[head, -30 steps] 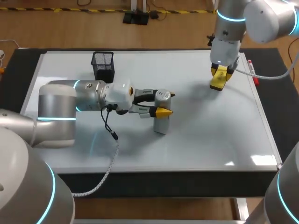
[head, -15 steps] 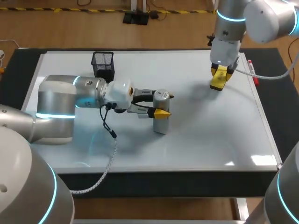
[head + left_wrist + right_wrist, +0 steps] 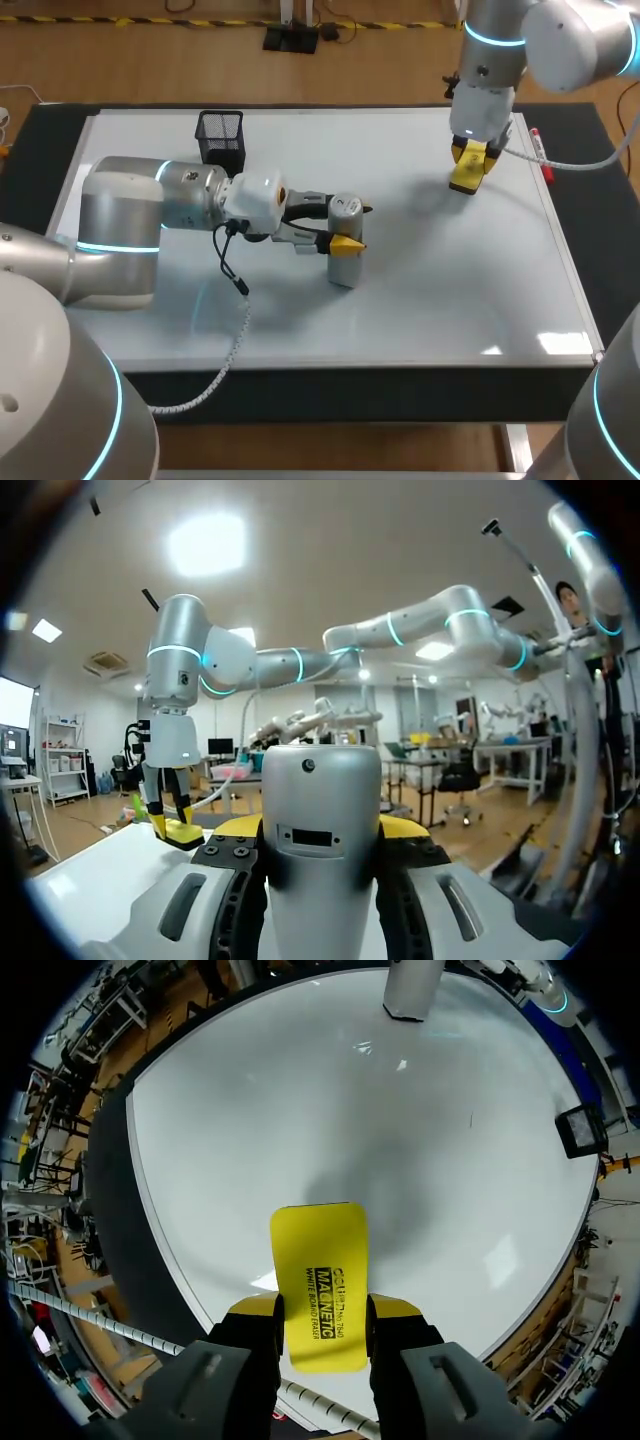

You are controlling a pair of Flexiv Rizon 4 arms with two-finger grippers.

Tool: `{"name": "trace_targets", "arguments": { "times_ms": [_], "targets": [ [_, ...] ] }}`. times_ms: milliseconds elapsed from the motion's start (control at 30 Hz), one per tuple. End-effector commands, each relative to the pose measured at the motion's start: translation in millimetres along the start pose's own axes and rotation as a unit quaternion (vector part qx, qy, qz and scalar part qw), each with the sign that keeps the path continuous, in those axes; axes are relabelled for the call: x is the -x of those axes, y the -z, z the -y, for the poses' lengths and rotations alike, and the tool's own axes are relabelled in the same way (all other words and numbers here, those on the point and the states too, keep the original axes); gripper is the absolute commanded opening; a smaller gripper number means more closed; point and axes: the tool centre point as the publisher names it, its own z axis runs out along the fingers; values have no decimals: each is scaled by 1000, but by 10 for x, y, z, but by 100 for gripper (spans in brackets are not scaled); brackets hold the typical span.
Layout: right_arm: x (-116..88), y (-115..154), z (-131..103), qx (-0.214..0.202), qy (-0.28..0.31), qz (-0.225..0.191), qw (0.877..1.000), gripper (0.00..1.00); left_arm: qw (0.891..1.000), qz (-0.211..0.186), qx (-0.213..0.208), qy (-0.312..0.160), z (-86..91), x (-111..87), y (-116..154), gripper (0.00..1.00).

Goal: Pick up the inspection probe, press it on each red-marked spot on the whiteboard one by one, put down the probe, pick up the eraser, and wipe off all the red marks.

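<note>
The inspection probe [image 3: 345,252], a grey cylinder, stands upright near the middle of the whiteboard [image 3: 450,290]. My left gripper [image 3: 353,225] comes in level from the left and is shut on the probe [image 3: 320,780], one yellow-tipped finger on each side. At the board's far right my right gripper [image 3: 470,158] points down, shut on the yellow eraser [image 3: 465,181]. The eraser [image 3: 318,1260] sticks out ahead of the right fingers over the white surface. I see no red marks on the board in any view.
A black mesh pen cup [image 3: 221,140] stands at the board's far left, behind my left arm. A red marker [image 3: 541,158] lies along the right edge, just beyond the eraser. Open board lies between the two grippers and toward the near edge.
My left arm's elbow has shifted slightly toward the far side, with the probe staying almost in place. The right arm and eraser have not moved.
</note>
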Motion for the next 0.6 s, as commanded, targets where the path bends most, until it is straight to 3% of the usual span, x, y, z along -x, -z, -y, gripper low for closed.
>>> {"name": "trace_targets", "arguments": {
  "times_ms": [33,333,600],
  "targets": [
    [3,5,11,0,1,-2,1000,0,1000,0,2,1,2,-1,-6,0],
    [3,5,11,0,1,-2,1000,0,1000,18,2,-8,253,127,180,0],
    [3,5,11,0,1,-2,1000,0,998,66,-7,-23,477,281,603,0]
  ]
}}
